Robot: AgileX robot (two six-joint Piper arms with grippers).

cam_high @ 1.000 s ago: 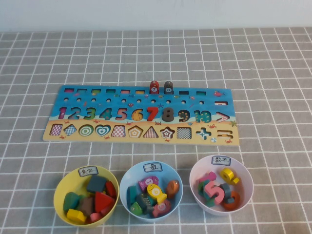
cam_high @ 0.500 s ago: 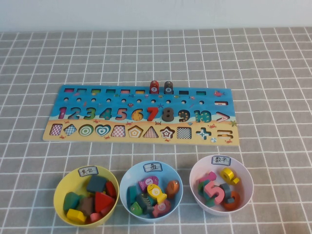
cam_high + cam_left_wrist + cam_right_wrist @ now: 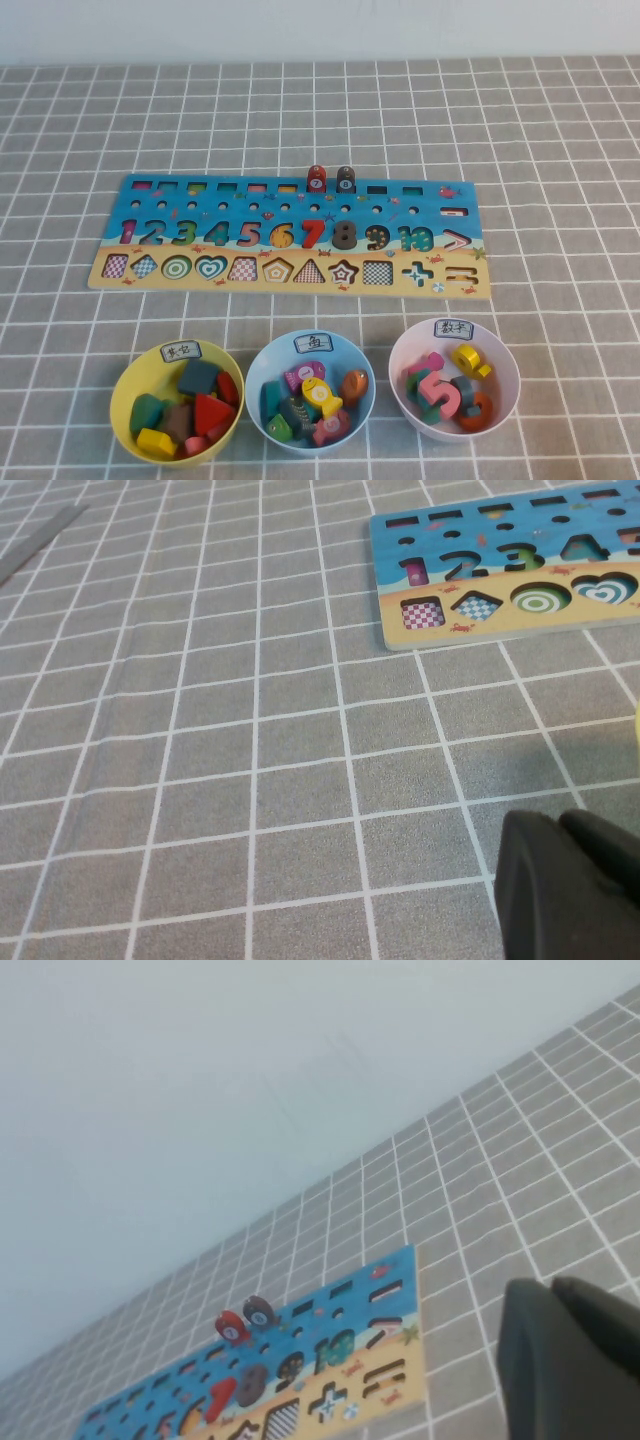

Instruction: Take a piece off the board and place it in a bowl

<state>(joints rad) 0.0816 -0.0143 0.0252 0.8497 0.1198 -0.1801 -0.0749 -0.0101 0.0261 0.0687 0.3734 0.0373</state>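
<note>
Nothing has shifted over the last second: we see the same layout, so the task has not begun.

The small dark grey-brown wooden fish piece marked 8 (image 3: 345, 178) stands upright in its slot on the far edge of the long blue-and-sand puzzle board (image 3: 160, 212), just beside the similar red piece marked 7 (image 3: 316, 179).

Neither arm shows in the high view. The right gripper (image 3: 572, 1360) hangs raised off the board's right end, jaws pressed together, holding nothing. The left gripper (image 3: 565, 885) sits low over the grey checked cloth (image 3: 560, 130) off the board's left end; its jaws are shut.

The small light blue bowl with a paper label (image 3: 262, 372) waits near the front, between the yellow bowl (image 3: 125, 385) and the pale pink-white bowl (image 3: 505, 365), already holding fish pieces.

In our judgement the red neighbour crowds the grasp, and the bowl rims sit close.
</note>
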